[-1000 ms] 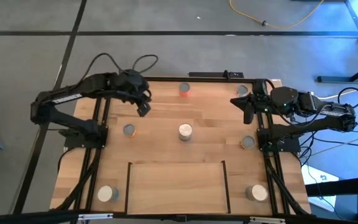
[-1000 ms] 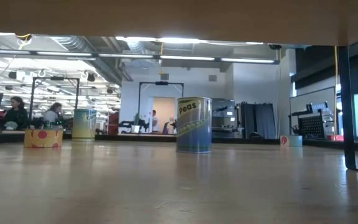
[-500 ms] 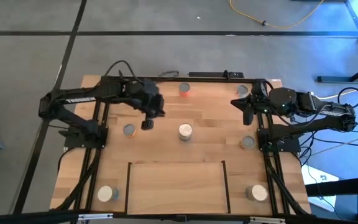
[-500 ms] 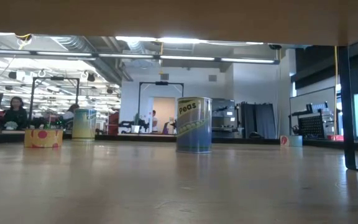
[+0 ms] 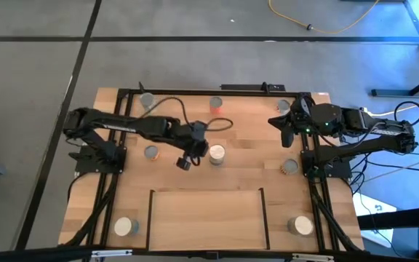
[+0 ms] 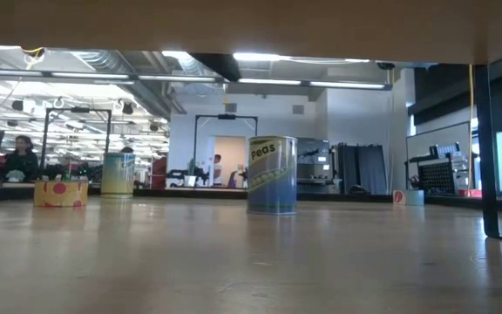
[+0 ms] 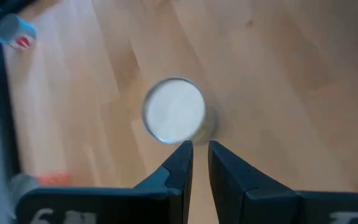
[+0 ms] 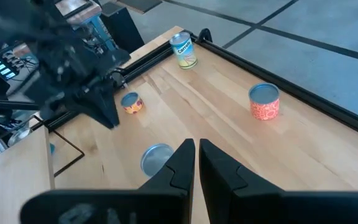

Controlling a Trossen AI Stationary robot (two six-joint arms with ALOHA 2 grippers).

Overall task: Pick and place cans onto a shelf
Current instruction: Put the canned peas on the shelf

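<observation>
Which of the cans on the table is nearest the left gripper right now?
The white-topped can at the table's middle, just beside the left gripper. It sits near the middle of the left wrist view; every other can stands farther off toward the table's edges.

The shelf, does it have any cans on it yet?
No, in the high view the shelf panel is bare; the cans, like the middle can, stand outside its bars.

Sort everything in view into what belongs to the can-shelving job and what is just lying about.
Job in hand:
- eight cans, the peas can among them
- shelf
- left pincer, close to the peas can
- right pincer, waiting at the table's right edge

Just lying about:
- yellow cable on the floor
- seated person in the room behind
</observation>
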